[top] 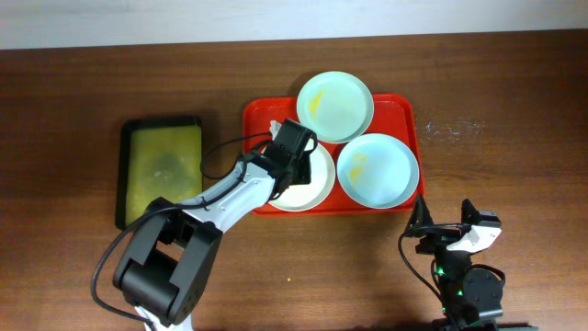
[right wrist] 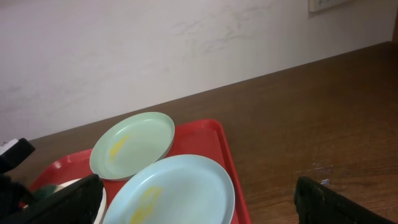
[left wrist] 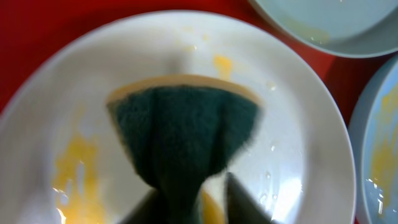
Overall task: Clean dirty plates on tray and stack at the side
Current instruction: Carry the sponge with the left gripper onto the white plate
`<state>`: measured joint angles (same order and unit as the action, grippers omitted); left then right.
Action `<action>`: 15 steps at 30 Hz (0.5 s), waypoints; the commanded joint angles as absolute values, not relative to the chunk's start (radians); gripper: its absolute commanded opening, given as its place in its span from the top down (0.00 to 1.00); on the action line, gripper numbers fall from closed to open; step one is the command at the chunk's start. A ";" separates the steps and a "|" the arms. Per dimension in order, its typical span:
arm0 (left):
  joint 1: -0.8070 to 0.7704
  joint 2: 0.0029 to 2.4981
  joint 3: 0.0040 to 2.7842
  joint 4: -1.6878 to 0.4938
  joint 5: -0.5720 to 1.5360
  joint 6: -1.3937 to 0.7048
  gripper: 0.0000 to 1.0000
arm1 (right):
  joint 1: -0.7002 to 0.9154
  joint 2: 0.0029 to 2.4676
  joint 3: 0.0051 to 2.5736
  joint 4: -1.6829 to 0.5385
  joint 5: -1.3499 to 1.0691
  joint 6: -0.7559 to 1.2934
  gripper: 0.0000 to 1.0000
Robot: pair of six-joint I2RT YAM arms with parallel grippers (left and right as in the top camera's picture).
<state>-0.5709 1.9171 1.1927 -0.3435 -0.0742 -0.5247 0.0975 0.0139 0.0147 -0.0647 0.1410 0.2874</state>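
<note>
The red tray (top: 257, 115) (right wrist: 219, 144) holds three plates. On the white plate (top: 317, 188) (left wrist: 298, 124), smeared with yellow, rests a green-and-yellow sponge (left wrist: 186, 130). My left gripper (top: 296, 165) (left wrist: 193, 208) hovers over this plate with the sponge between its fingers; the jaws are slightly apart, and the right finger (left wrist: 245, 202) stands just off the sponge. Two pale blue-green plates with yellow smears lie at the tray's back (top: 335, 104) (right wrist: 134, 146) and right (top: 378, 170) (right wrist: 180, 186). My right gripper (top: 447, 221) (right wrist: 199, 205) is wide open and empty, in front of the tray's right corner.
A smaller black-rimmed tray (top: 163, 165) with a yellow-green inside lies left of the red tray. Bare brown tabletop (top: 514, 110) stretches to the right, and a pale wall (right wrist: 186, 50) rises behind the table.
</note>
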 commanded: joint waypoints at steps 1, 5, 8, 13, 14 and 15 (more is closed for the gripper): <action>-0.569 1.914 1.190 -0.342 -0.116 -0.534 0.43 | 0.090 0.011 0.006 -0.067 0.142 0.286 0.01; -0.567 1.847 1.205 -0.381 -0.083 -0.534 0.28 | 0.090 0.011 0.006 -0.067 0.142 0.286 0.01; -0.567 1.729 1.207 -0.410 -0.084 -0.534 0.27 | 0.090 0.011 0.006 -0.067 0.142 0.286 0.01; -0.567 1.531 1.207 -0.489 -0.204 -0.526 0.24 | 0.090 0.011 0.006 -0.067 0.142 0.286 0.01; -0.567 1.510 1.207 -0.511 -0.238 -0.526 0.24 | 0.090 0.011 0.006 -0.067 0.142 0.286 0.01; -0.567 1.491 1.207 -0.537 -0.276 -0.526 0.24 | 0.090 0.011 0.006 -0.067 0.142 0.286 0.01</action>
